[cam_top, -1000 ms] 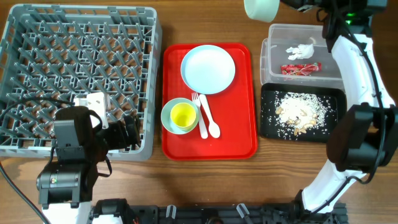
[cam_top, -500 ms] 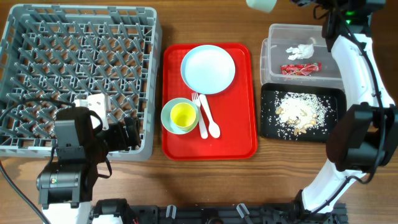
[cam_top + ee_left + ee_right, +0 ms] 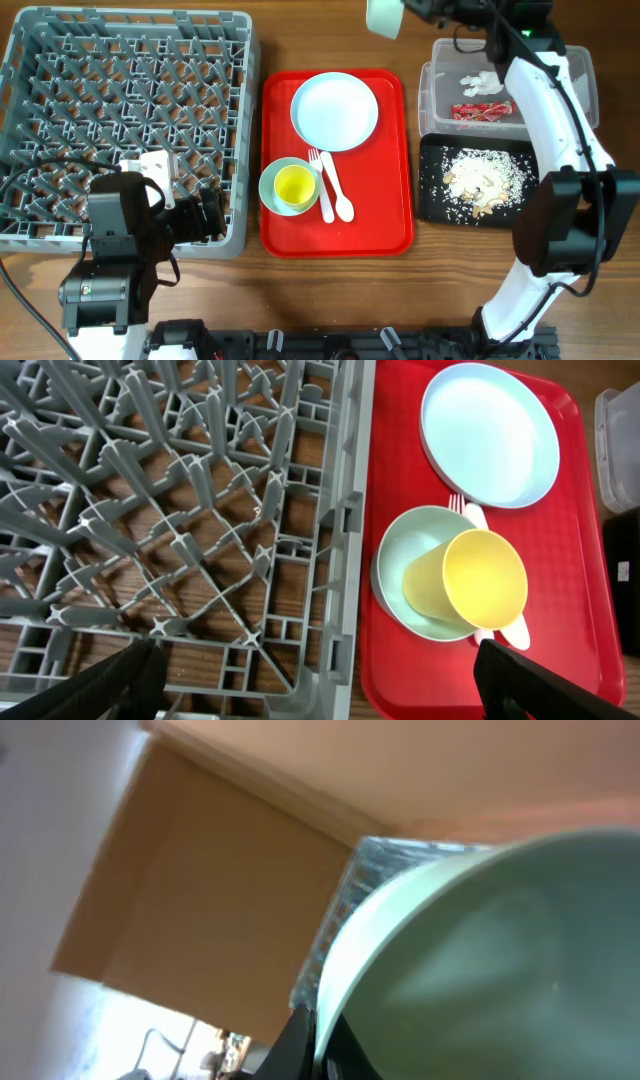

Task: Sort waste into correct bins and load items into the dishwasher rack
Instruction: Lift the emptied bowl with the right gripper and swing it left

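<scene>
Wooden tabletop (image 3: 330,300) carries the red tray (image 3: 385,200); beyond its far edge the right gripper (image 3: 408,12) is clamped on the rim of a tilted pale green bowl (image 3: 384,17), and this one-sided rim grip could let it slip before reaching the dishwasher rack (image 3: 130,15) left of the tray.

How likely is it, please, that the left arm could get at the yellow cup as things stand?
Probably yes: the left gripper hangs open over the rack, the yellow cup sits uncovered in a bowl on the red tray just beyond, and nothing stands between.
</scene>
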`<move>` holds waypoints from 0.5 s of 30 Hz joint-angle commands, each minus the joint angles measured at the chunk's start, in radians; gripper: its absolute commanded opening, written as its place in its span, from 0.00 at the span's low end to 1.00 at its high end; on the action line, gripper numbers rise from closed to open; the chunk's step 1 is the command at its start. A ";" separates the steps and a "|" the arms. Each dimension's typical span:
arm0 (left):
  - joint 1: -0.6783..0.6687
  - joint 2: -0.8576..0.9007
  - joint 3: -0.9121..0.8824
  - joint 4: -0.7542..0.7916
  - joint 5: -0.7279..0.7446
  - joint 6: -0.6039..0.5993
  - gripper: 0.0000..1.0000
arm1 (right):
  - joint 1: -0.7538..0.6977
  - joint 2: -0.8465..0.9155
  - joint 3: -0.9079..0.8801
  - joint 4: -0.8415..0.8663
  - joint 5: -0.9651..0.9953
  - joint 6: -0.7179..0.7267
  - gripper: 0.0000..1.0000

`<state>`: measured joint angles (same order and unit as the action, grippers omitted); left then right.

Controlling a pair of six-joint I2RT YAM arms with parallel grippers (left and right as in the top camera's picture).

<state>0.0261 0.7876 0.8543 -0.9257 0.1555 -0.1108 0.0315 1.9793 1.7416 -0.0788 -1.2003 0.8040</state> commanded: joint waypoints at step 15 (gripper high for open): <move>-0.002 -0.002 0.018 0.005 0.012 -0.009 1.00 | 0.301 -0.161 0.010 -0.753 1.005 -0.878 0.05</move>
<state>0.0261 0.7872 0.8547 -0.9241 0.1555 -0.1112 0.2604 1.8252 1.7420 -0.8143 -0.5095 0.0956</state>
